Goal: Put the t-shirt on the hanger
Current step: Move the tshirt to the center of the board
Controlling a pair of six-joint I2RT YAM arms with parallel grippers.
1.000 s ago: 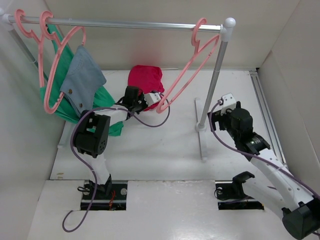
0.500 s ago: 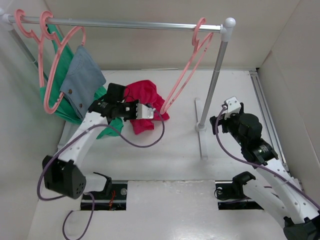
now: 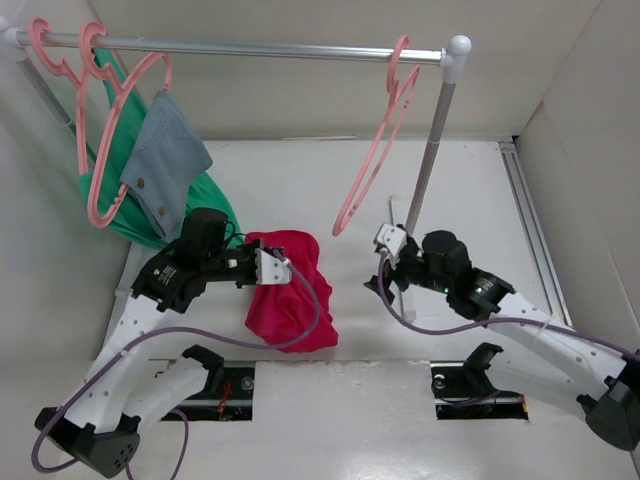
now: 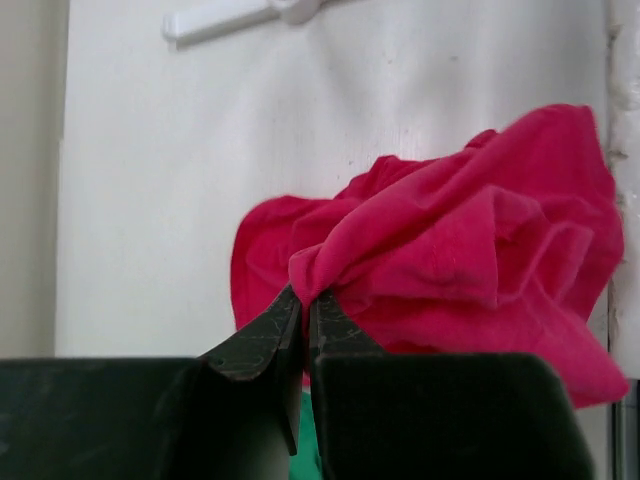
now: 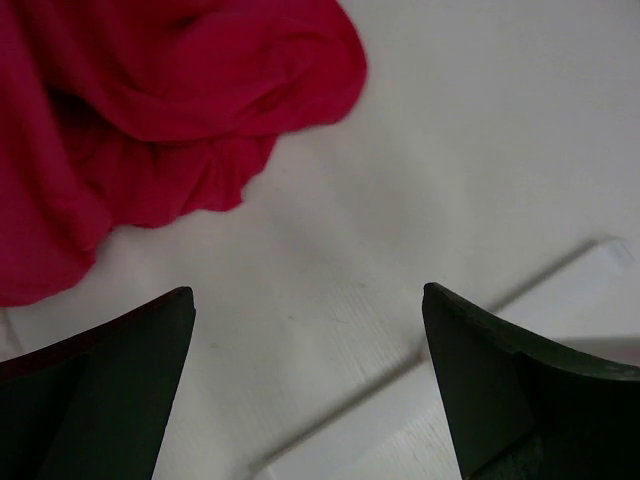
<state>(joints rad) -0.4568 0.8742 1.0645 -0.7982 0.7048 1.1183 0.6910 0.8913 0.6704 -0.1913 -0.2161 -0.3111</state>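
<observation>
The crimson t-shirt [image 3: 292,295] hangs from my left gripper over the white table, in front of the rack and left of centre. My left gripper [image 3: 274,269] is shut on a fold at its upper left edge; the left wrist view shows the fingertips [image 4: 305,298] pinched on the red fabric [image 4: 450,260]. The salmon-pink hanger [image 3: 376,150] hangs bare by its hook at the right end of the rail. My right gripper [image 3: 378,280] is open and empty, low over the table to the right of the shirt. In the right wrist view the gripper [image 5: 308,292] points at bare table, with the shirt [image 5: 150,100] at upper left.
A metal rail [image 3: 250,47] spans the back, with its post [image 3: 428,160] and a white foot [image 5: 500,340] near my right gripper. At the left end, pink hangers [image 3: 105,140] carry a green garment [image 3: 215,205] and a grey-blue denim cloth [image 3: 170,160]. White walls enclose the table.
My left gripper has lifted the t-shirt from the back of the table, under the hanger, toward the near edge. My right arm has swung left and down toward the shirt.
</observation>
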